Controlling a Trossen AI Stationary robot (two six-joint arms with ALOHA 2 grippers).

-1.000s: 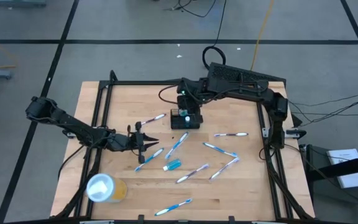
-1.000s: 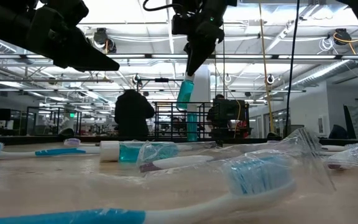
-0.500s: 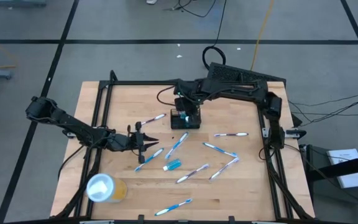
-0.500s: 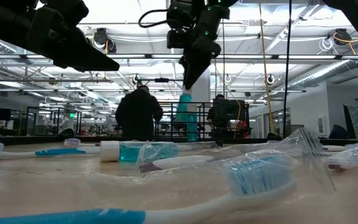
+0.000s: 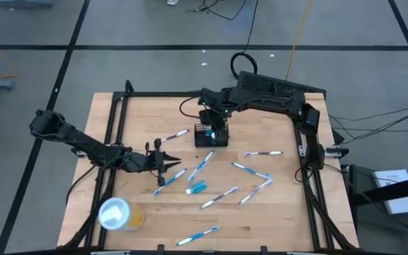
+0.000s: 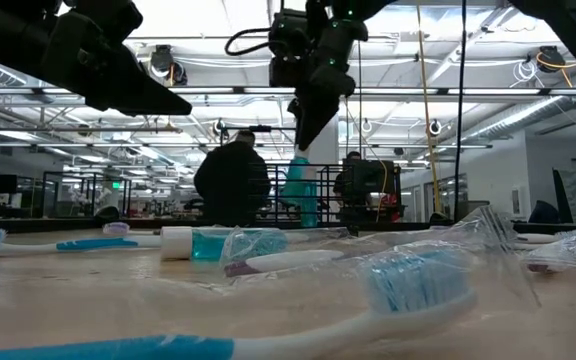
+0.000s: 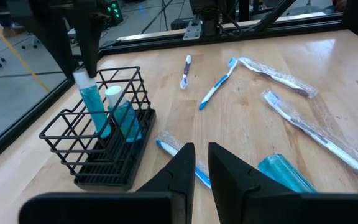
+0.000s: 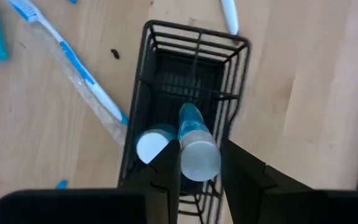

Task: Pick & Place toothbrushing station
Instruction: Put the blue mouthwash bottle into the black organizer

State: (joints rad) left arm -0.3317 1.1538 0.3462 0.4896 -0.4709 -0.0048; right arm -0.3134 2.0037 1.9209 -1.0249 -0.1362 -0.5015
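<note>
No writing, label, brand, number or sign can be read in any of the views.
</note>
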